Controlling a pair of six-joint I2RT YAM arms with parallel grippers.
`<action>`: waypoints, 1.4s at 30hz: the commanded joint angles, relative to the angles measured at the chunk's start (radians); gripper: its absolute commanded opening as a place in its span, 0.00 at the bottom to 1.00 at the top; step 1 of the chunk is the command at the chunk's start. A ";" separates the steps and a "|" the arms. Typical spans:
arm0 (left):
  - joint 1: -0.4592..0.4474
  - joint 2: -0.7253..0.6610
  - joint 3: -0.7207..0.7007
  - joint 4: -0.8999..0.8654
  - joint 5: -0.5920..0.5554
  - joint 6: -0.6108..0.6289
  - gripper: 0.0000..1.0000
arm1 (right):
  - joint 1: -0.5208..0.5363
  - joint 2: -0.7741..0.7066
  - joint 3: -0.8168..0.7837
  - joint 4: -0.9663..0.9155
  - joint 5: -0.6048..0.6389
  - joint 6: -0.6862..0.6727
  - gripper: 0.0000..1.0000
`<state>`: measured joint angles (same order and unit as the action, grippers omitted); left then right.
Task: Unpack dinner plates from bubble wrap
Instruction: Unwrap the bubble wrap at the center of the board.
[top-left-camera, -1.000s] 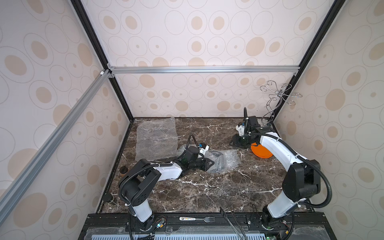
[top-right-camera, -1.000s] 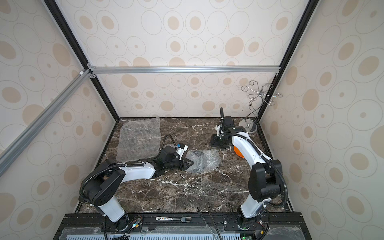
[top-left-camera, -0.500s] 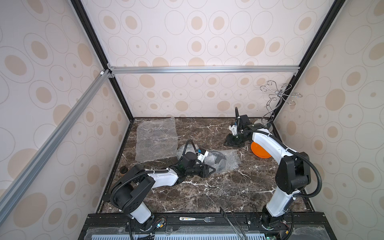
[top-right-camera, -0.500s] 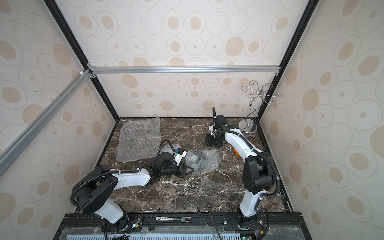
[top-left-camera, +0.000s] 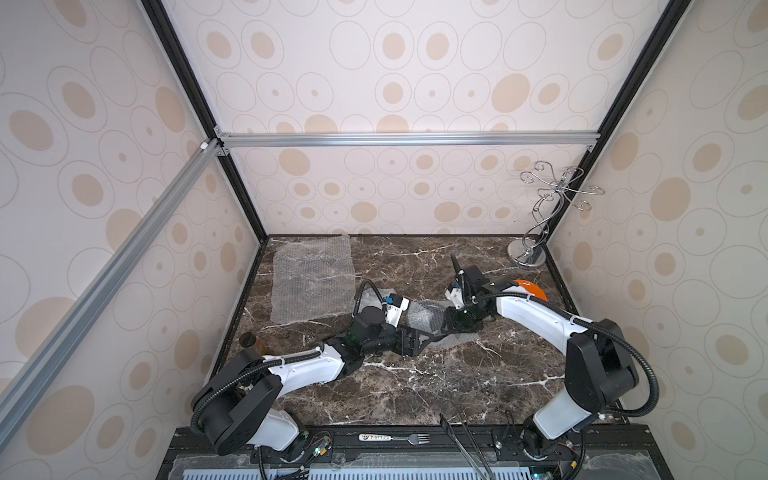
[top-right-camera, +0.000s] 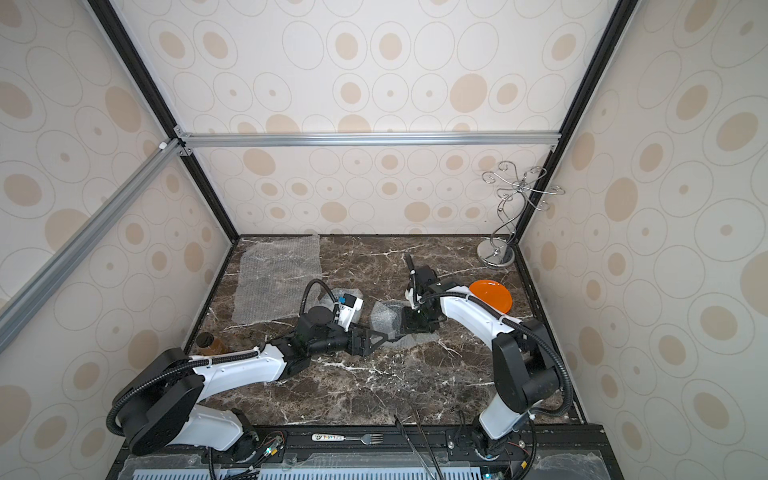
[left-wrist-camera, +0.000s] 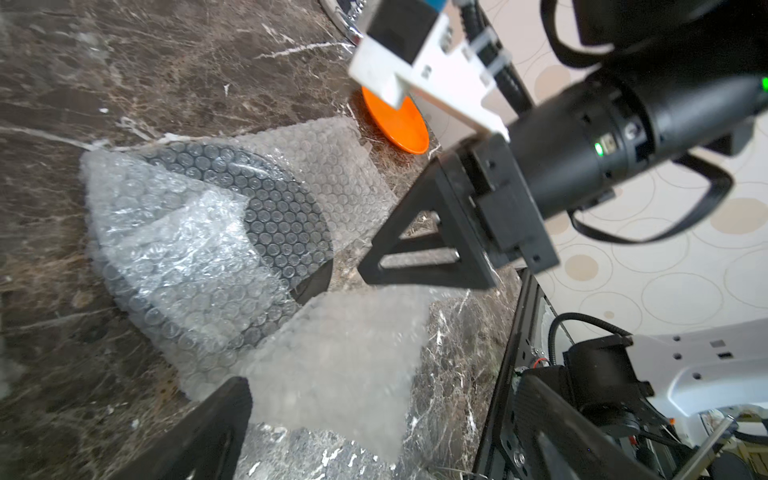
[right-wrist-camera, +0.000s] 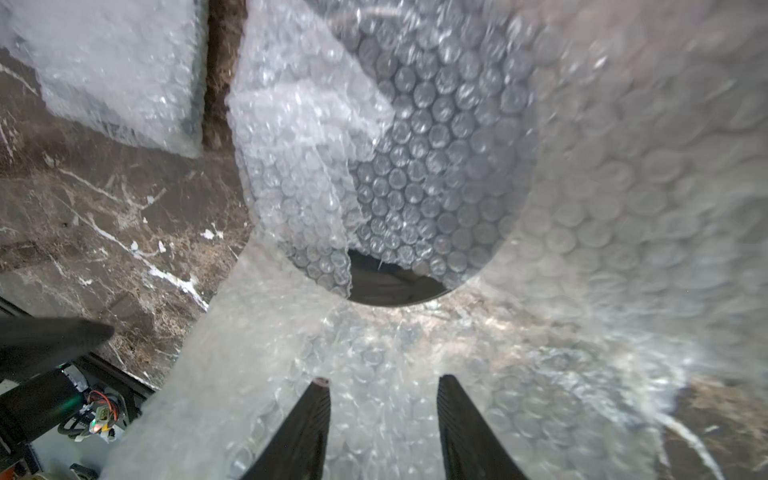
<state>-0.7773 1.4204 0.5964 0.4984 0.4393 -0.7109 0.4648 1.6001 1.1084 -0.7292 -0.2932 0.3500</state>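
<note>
1. Done so far: the orange plate (top-right-camera: 490, 296) lies bare on the table (top-left-camera: 457, 386) close to the right wall, not far from the wire stand (top-left-camera: 527, 254). A flat bubble wrap sheet (top-left-camera: 311, 278) is spread at the far left corner with nothing in it.
2. Left to do: the grey plate (left-wrist-camera: 286, 220) sits mid-table inside the crumpled bubble wrap (left-wrist-camera: 187, 257). Most of it is covered. Only a small dark crescent of rim (right-wrist-camera: 390, 286) shows bare in the right wrist view. Judging by these two plates, the job looks about half done.
3. The left arm stretches low across the table from the front left. The left pincer (top-left-camera: 415, 338) lies nearly level and points at the wrapped plate. Its fingers (left-wrist-camera: 216, 424) stand wide apart. A loose, blurred flap of wrap hangs between them, and they are not clamped on it.
4. The right arm reaches in from the front right with its elbow bent and its wrist tipped downward. The right pincer (right-wrist-camera: 382, 384) points down at the wrap's edge, just beside the grey plate. Its fingers are partly apart with wrap beneath them. Nothing is visibly clamped between them.
</note>
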 joint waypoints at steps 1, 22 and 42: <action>-0.007 0.002 0.012 0.023 -0.033 -0.037 1.00 | 0.034 -0.041 -0.076 0.047 -0.010 0.053 0.45; -0.047 0.175 0.011 0.287 0.016 -0.212 1.00 | 0.065 -0.069 -0.335 0.237 -0.001 0.153 0.44; -0.127 0.264 -0.032 0.267 -0.033 -0.211 0.99 | -0.099 -0.201 -0.297 0.117 -0.063 0.090 0.45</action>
<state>-0.8867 1.6779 0.5426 0.7845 0.4267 -0.9352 0.3897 1.4208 0.7868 -0.5579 -0.3447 0.4637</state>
